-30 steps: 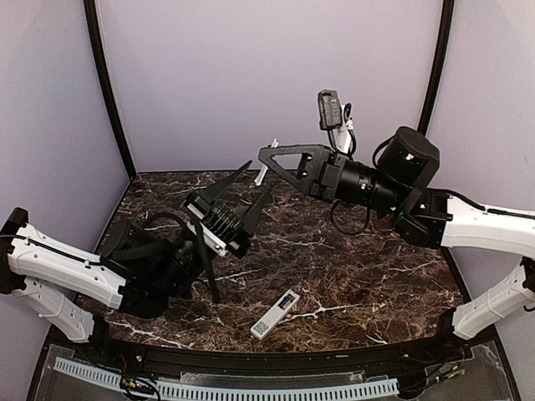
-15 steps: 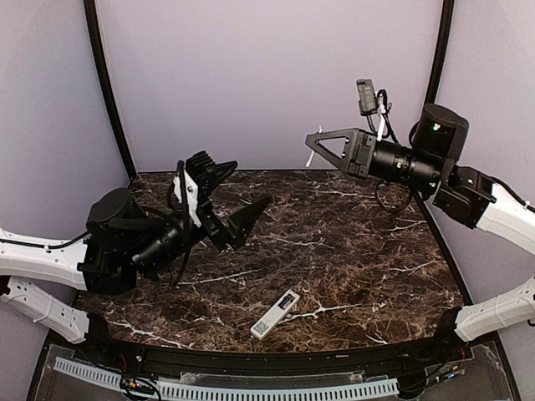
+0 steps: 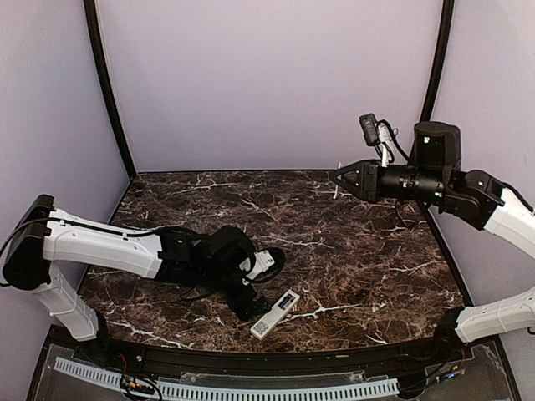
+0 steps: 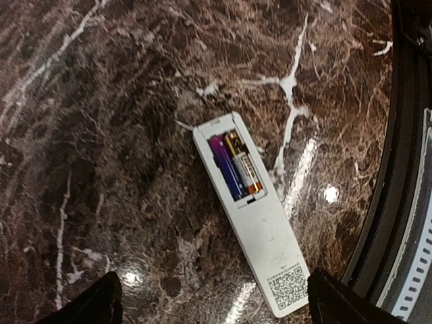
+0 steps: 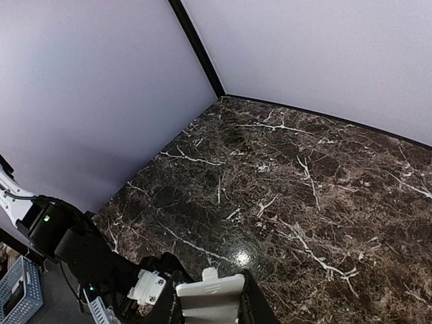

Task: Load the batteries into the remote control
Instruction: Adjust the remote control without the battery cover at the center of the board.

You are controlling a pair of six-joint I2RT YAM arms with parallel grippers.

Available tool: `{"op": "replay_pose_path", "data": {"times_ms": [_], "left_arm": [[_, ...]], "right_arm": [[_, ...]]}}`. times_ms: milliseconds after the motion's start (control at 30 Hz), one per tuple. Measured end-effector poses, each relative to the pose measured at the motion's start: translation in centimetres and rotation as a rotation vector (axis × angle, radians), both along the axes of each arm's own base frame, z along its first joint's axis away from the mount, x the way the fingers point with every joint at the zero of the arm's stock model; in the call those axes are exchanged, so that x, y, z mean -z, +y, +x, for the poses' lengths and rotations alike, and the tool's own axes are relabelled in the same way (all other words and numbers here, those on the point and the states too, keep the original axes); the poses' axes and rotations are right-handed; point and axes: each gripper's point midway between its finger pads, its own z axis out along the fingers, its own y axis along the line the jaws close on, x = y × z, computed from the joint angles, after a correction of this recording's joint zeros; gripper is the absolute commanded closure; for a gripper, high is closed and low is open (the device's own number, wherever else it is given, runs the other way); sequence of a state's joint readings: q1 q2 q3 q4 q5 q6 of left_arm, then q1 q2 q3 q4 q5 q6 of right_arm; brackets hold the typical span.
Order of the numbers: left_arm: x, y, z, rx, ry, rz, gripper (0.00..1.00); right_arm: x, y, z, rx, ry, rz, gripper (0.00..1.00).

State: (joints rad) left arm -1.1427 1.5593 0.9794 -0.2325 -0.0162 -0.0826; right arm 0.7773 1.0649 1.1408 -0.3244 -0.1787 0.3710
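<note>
Lying flat on the dark marble table (image 3: 359, 259), near its front edge, the remote control (image 4: 251, 214) has its back side up. Only the left wrist view gives the detail: the compartment at one end stands open, and the batteries (image 4: 235, 166) sit inside it side by side, one with a purple tint, one gold and black. A code label is at the other end. In the top view the remote is only a small white bar. The left gripper (image 3: 261, 282) hangs low over the table, just beside the remote, with its fingers (image 4: 101, 300) spread wide and holding nothing. The right gripper (image 3: 338, 178) is high over the far right of the table, well apart from the remote. Its jaws pinch a flat white plastic piece (image 5: 210, 291), which the right wrist view shows most clearly.
</note>
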Motion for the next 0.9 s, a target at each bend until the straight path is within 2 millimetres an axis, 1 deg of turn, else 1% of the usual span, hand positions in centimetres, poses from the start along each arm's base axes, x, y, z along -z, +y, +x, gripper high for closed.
{"op": "replay_pose_path", "data": {"times_ms": [67, 133, 233, 400, 467, 567, 633, 667, 700, 733, 900], "left_arm": [[2.4, 0.2, -0.9, 0.025, 0.068, 0.072, 0.01], [3.9, 0.4, -1.5, 0.041, 0.117, 0.113, 0.01], [4.8, 0.3, -2.3, 0.066, 0.164, 0.127, 0.01], [5.2, -0.3, -3.6, 0.126, 0.191, 0.135, 0.01], [5.5, -0.6, -4.1, 0.152, 0.189, 0.149, 0.03], [6.6, -0.7, -4.5, 0.170, 0.184, 0.185, 0.09], [7.3, -0.4, -4.4, 0.175, 0.168, 0.216, 0.15], [7.5, -0.3, -4.2, 0.174, 0.157, 0.230, 0.22], [7.7, -0.2, -4.0, 0.177, 0.147, 0.239, 0.25], [7.7, -0.2, -3.8, 0.178, 0.133, 0.245, 0.31], [8.0, -0.4, -3.3, 0.198, 0.100, 0.267, 0.48]], "right_arm": [[0.8, -0.1, 0.0, 0.001, 0.016, -0.018, 0.98], [1.5, -0.1, -0.1, 0.002, 0.030, -0.031, 0.98], [2.1, -0.2, -0.2, 0.002, 0.039, -0.041, 0.96], [2.6, -0.4, -0.2, 0.007, 0.047, -0.050, 0.95], [2.7, -0.5, -0.2, 0.012, 0.049, -0.054, 0.95], [2.8, -0.5, -0.1, 0.016, 0.049, -0.056, 0.95], [2.8, -0.5, -0.1, 0.016, 0.049, -0.056, 0.95], [2.8, -0.5, -0.1, 0.015, 0.049, -0.056, 0.95], [2.8, -0.5, -0.1, 0.015, 0.049, -0.056, 0.95], [2.8, -0.5, -0.1, 0.015, 0.050, -0.056, 0.95], [2.8, -0.5, -0.1, 0.016, 0.050, -0.056, 0.95]]}}
